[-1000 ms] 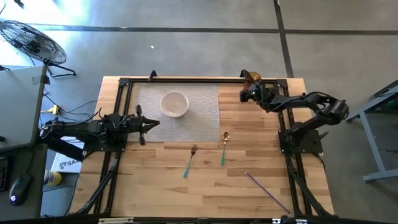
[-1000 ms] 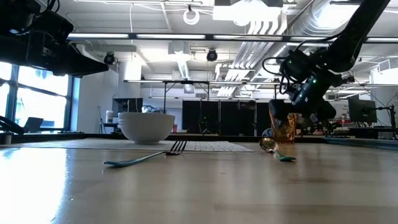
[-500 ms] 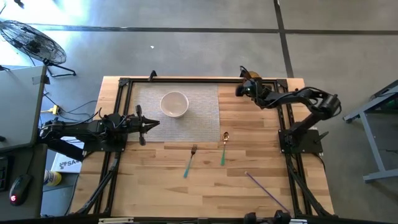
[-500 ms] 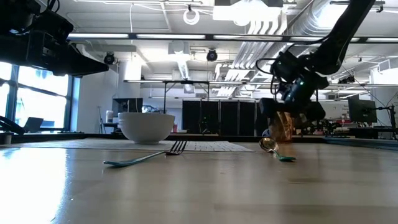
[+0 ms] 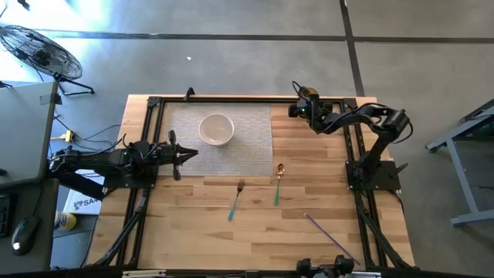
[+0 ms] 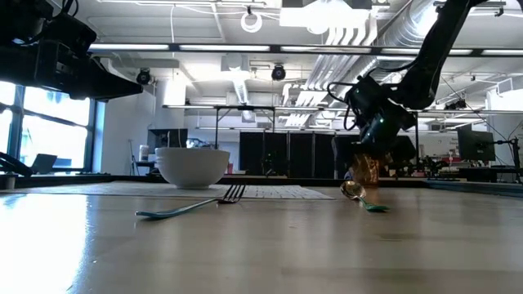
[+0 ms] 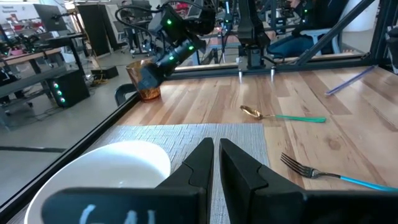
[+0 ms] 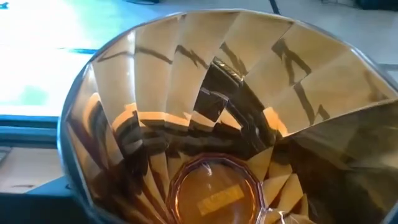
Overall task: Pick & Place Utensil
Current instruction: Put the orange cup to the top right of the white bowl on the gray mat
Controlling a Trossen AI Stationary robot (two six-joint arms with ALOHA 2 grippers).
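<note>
A fork (image 5: 235, 199) with a blue handle and a gold-bowled spoon (image 5: 278, 183) with a green handle lie flat on the wood near the table's middle. An amber faceted glass (image 5: 309, 94) stands at the far edge. My right gripper (image 5: 299, 110) hovers right at this glass, and the right wrist view looks straight down into its hollow (image 8: 211, 186). My left gripper (image 5: 193, 152) waits shut at the left, level above the woven placemat (image 5: 251, 143), pointing right. Nothing is in it.
A white bowl (image 5: 217, 129) sits on the placemat just beyond my left gripper. A thin purple stick (image 5: 332, 238) lies slanted near the table's near right corner. Black frame rails run along the table's left, right and far sides.
My right gripper has moved toward the table's left and far edge, closing in over the amber glass, while its arm reached out. The fork, spoon and bowl have stayed where they were.
</note>
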